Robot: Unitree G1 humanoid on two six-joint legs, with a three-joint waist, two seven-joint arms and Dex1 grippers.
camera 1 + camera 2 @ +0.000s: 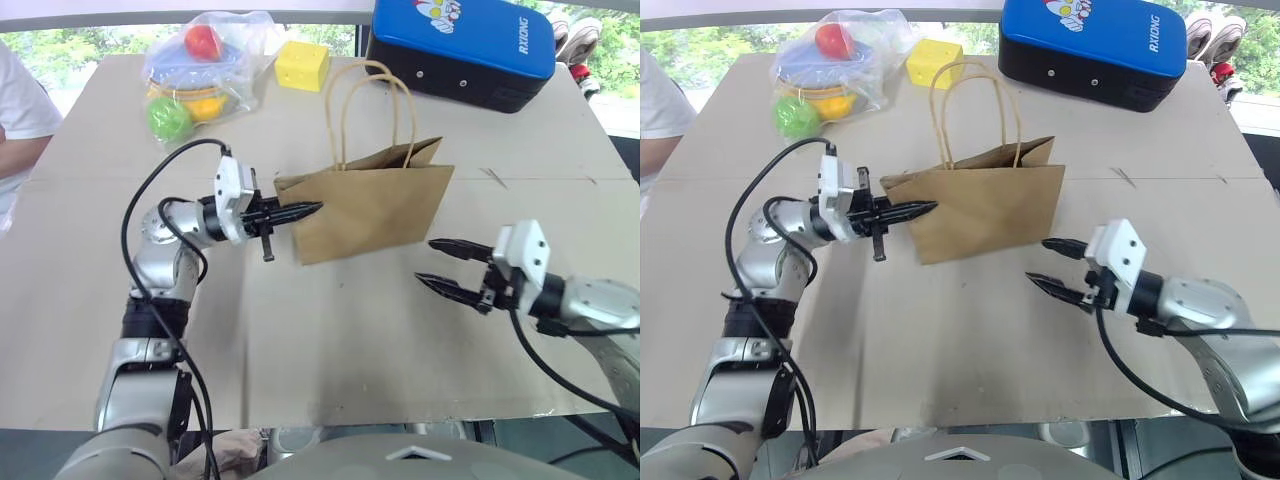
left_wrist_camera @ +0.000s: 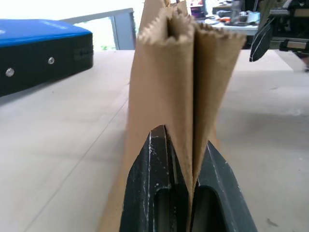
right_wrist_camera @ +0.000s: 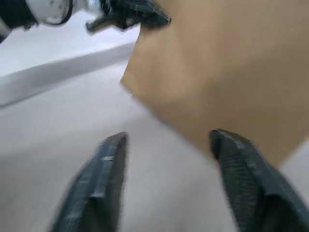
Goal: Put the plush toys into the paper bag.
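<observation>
Item 1: paper bag (image 1: 375, 210), brown kraft, two twisted loop handles (image 1: 372, 110) standing up. We place it mid-worktop (image 1: 330, 340), on its base, upright, serrated mouth end up.

Item 2: left gripper (image 1: 305, 211). Fingers (image 2: 154, 193) pressed together on the bag's left side edge, pinching the folded paper betw. them; gripper roughly level, pointing twd robot's right.

Item 3: right gripper (image 1: 442, 263). Fingers (image 3: 101, 183) spread, nothing betw. them. We see it over bare worktop, just beside the bag's lower right corner, not touching, tips aimed back at the bag.

Item 4: clear plastic wrap (image 1: 205, 70) w/ colourful toys, far left of worktop, well apart from bag.

Item 5: yellow block (image 1: 302, 65), holes in its faces, far edge, betw. wrap and case.

Item 6: blue-and-black case (image 1: 465, 50), far right, behind the bag, apart from it.

Item 7: person's white sleeve (image 1: 20, 105) at left edge of worktop.

Note: plush toys, we cannot tell where they are; the bag's inside is not open to view.
</observation>
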